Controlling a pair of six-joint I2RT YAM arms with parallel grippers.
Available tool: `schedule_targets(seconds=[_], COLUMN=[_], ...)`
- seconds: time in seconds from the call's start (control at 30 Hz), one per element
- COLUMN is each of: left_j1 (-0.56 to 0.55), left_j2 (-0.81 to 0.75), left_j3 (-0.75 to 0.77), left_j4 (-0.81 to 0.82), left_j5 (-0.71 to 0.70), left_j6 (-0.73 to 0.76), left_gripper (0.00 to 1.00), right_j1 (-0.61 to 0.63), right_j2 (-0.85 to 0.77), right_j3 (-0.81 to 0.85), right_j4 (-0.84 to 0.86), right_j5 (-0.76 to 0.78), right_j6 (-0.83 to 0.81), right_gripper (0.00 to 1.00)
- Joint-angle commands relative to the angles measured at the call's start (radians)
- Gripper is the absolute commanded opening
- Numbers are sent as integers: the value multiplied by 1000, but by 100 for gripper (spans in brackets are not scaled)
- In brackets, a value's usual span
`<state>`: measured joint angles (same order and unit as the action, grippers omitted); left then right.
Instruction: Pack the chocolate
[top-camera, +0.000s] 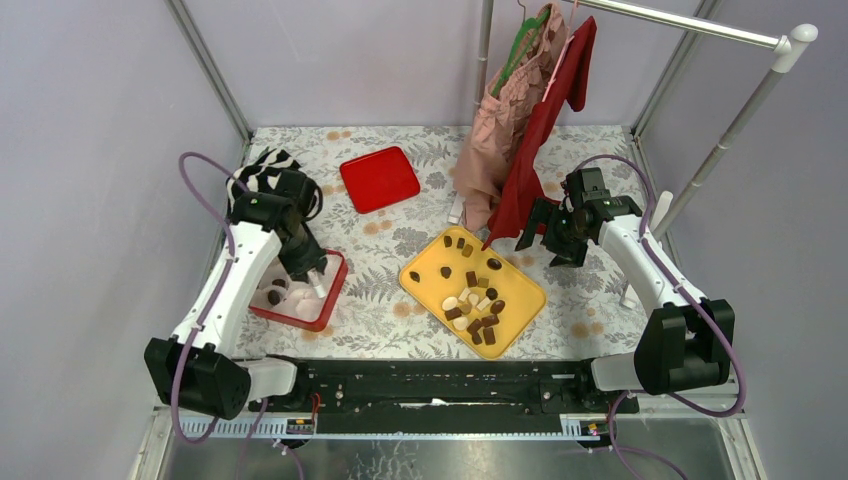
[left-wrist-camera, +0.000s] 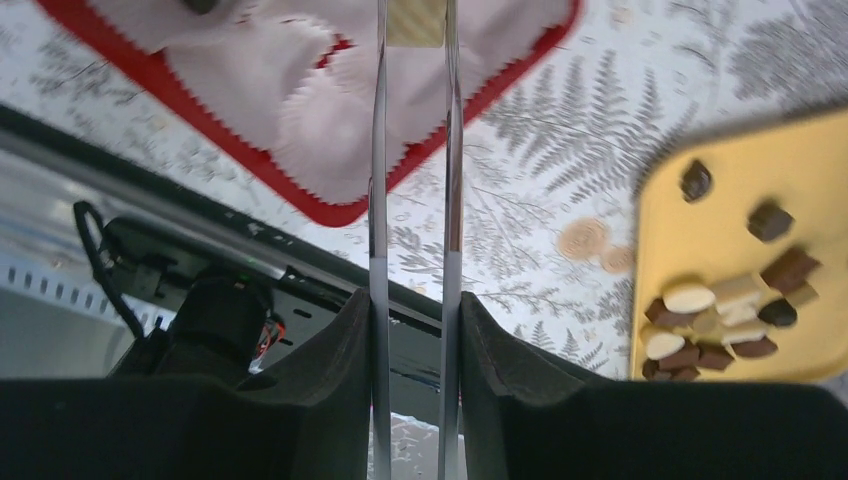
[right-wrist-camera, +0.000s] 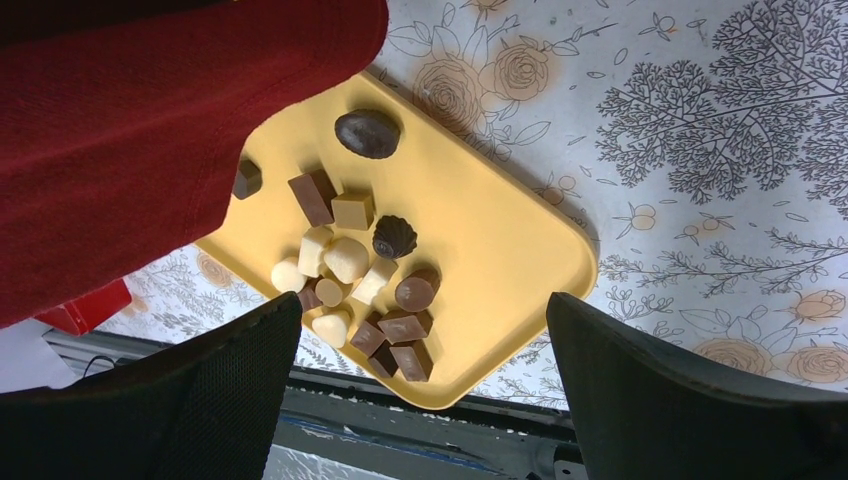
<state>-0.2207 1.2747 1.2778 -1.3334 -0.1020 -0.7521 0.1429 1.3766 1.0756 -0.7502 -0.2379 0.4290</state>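
Chocolate (top-camera: 478, 305) on yellow tray (top-camera: 520, 288); left end effector (left-wrist-camera: 413, 330) pinches tongs (left-wrist-camera: 378, 200), right end effector (right-wrist-camera: 422, 305) wide.

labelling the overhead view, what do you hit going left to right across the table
red box with the left claw above it, gripping metal tweezers → flat red lid → yellow tray with the chocolate → right claw, open
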Motion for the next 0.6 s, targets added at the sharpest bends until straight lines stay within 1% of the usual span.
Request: schedule_targets(seconds=[0.0,0.33,0.43,0.5,0.57], left_j1=[66,73,73,73,74], left_j2=[-47,9,9,6,5], left_j3=[-53,-87,-96,-108,-125], left_j4=[-62,9,0,-6,1], left_j5=[-74,-63,-77,-87,-84], left_j6=[-66,-47,-52,-54,-52], left_gripper=[4,9,10,13,18], right_j1=[-3,-4,-3,-3,-3], right_j2=[-1,4,0,-1,2], right_j3=[4,11,9,8,5], right_j4=[20,19,17,18,22], right_j5=[-37,-41,-32,-30,-34], right_j6=[-11,-10,-9,-7,-3], right_gripper=[100,100,100,100,100])
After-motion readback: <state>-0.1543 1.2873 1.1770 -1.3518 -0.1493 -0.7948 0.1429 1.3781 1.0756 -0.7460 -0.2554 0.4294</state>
